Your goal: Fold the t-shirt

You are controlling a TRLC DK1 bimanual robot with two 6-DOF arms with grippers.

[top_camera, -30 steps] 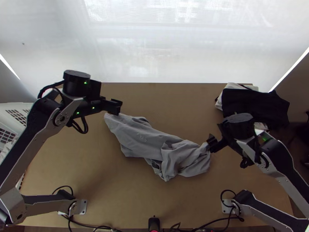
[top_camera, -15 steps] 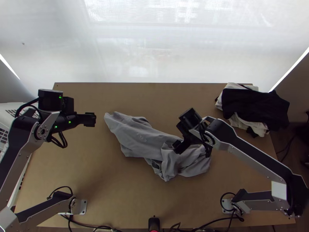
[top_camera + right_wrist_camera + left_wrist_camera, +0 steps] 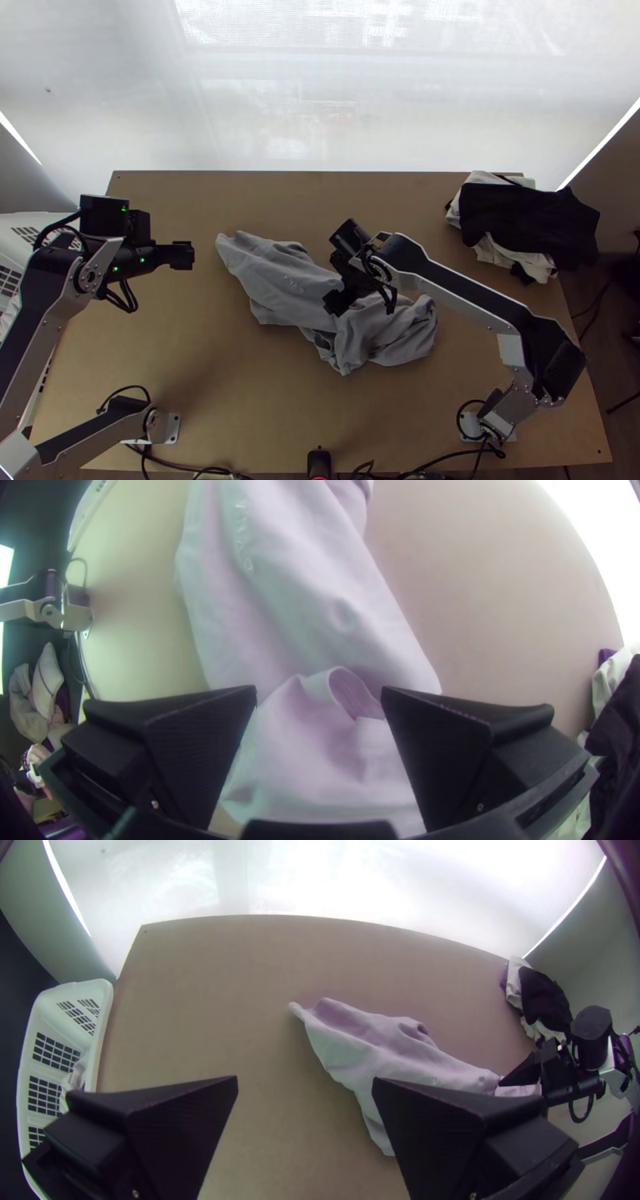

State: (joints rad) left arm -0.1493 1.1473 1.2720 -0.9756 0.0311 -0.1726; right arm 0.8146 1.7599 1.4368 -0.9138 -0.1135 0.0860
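A grey t-shirt [image 3: 280,292] lies bunched and stretched diagonally over the middle of the table, its narrow end at the upper left. Left of that end is my left gripper [image 3: 186,255], apart from the cloth; in the left wrist view the left gripper [image 3: 303,1090] is open, with the shirt [image 3: 373,1053] beyond it. My right gripper [image 3: 334,302] is over the middle of the shirt, hiding part of it. Seen from its own wrist, the right gripper [image 3: 319,700] stands open above a loose fold of the shirt [image 3: 293,613], nothing held between the fingers.
Black and white clothes [image 3: 528,220] lie piled at the table's far right corner. A white basket [image 3: 100,1013] holding some cloth stands beyond the left edge. A small black device [image 3: 319,462] sits at the near edge, with cables on both sides. Bare tabletop [image 3: 384,204] stretches behind the shirt.
My left gripper has backed off leftward from the shirt's upper left end. The right gripper has left the shirt's right end and moved left over its middle. The shirt lies nearly the same.
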